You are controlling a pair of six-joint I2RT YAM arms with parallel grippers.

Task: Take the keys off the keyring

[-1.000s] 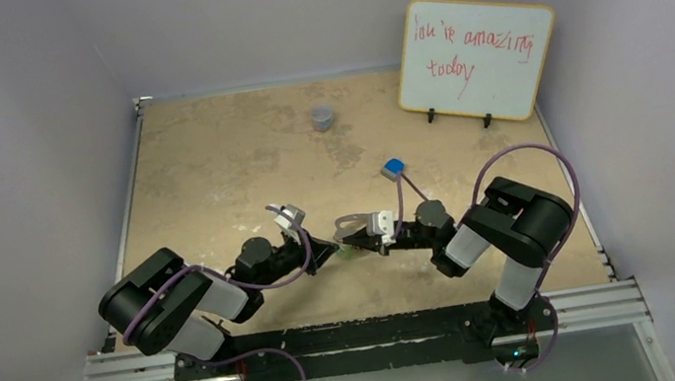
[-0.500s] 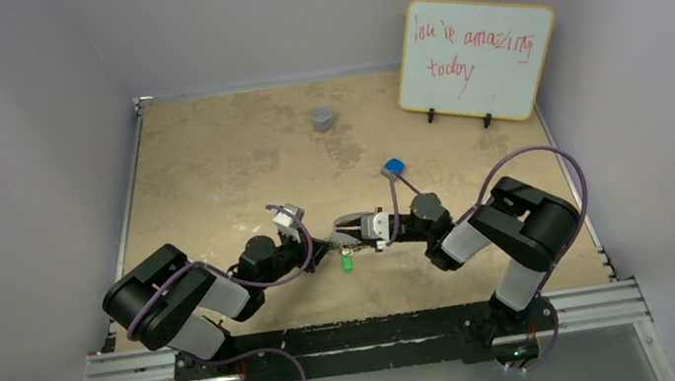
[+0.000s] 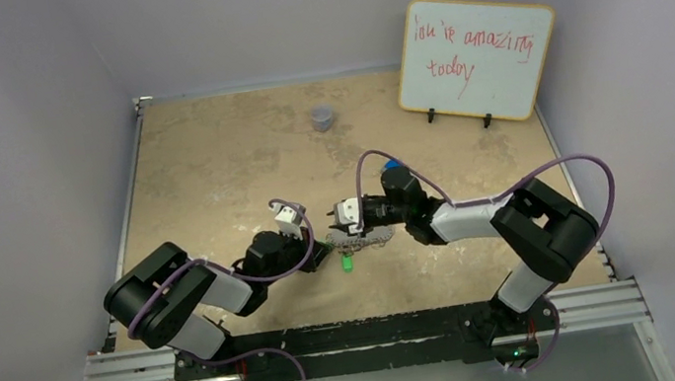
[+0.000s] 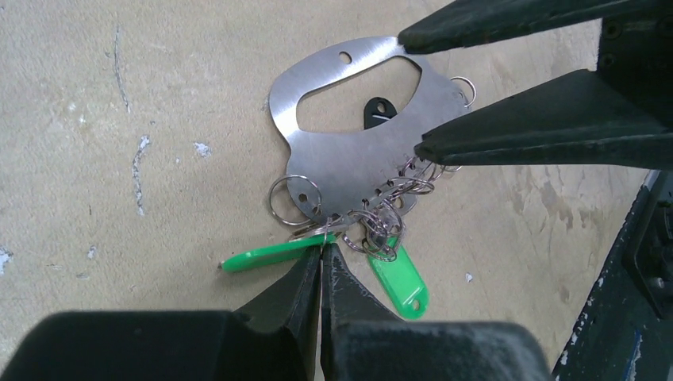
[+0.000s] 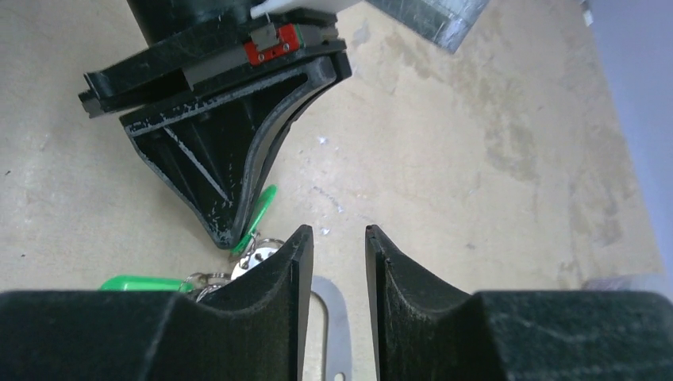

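The top external camera sits high above and behind the arm bases. It looks down and forward over the whole desk (image 3: 211,168), as far as the whiteboard (image 3: 477,54) at the far edge, and is the distant view. The left wrist camera rides behind the left claw (image 4: 321,250), very near the desk. It looks along its fingers at the keyring (image 4: 349,163) and keys (image 4: 401,278), with the right claw (image 4: 409,93) entering from the upper right. The right wrist camera faces the opposite way, from a little higher. Both wrist views share the keyring, the keys and each other's claw. The top view holds that patch at mid-desk.
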